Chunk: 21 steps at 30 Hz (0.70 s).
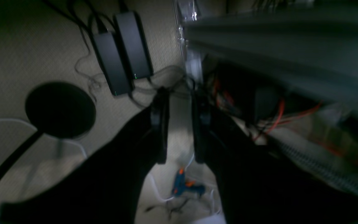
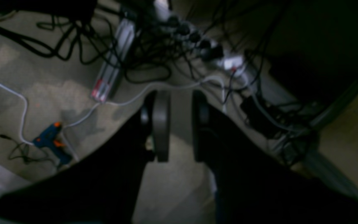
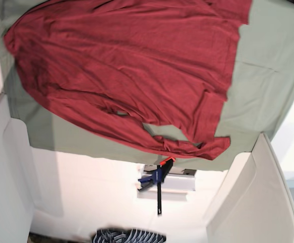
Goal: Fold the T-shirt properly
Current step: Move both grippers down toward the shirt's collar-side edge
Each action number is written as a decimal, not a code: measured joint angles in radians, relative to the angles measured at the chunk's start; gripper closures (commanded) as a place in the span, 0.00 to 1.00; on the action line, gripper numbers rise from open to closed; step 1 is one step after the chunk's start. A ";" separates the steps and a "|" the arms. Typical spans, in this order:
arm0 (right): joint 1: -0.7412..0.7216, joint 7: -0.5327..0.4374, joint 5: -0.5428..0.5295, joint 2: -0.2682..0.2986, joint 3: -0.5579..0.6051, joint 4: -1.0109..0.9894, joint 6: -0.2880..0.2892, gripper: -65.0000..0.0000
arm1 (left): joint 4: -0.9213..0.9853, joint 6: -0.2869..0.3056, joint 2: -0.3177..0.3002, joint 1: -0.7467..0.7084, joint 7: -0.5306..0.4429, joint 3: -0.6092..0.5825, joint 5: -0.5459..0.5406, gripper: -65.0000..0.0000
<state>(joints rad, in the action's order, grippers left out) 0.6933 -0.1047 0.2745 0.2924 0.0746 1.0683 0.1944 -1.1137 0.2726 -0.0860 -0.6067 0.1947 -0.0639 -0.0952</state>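
The T-shirt, thin dark red knit with soft wrinkles and no print, lay spread flat on a sage-green sheet covering the surface, out of both wrist views and nowhere near either pair of jaws. The left gripper hung released, its dark jaws parted over beige carpet, a blue-and-orange tool below them. The right gripper was likewise released and empty, tangled black cables beyond its jaws.

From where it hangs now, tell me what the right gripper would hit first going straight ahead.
Probably the bare floor beyond the right gripper, near the white cable; nothing nearer shows, though depth is unclear.
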 measured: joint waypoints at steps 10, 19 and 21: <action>0.188 0.091 -0.063 0.067 0.000 0.348 -0.003 0.80 | -0.455 0.187 -0.002 -0.222 0.168 0.272 -0.240 0.53; 0.305 0.209 -0.041 0.122 0.000 0.635 -0.073 0.80 | -0.779 0.324 0.003 -0.348 0.284 0.512 -0.430 0.53; 0.323 0.237 -0.019 0.134 0.000 0.689 -0.089 0.80 | -0.833 0.339 0.004 -0.366 0.300 0.544 -0.462 0.53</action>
<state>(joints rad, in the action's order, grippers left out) 1.0164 0.1318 0.2558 0.4267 0.0742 1.7576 0.1055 -1.9469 0.6117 -0.0822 -0.9726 0.4950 0.4805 -0.5571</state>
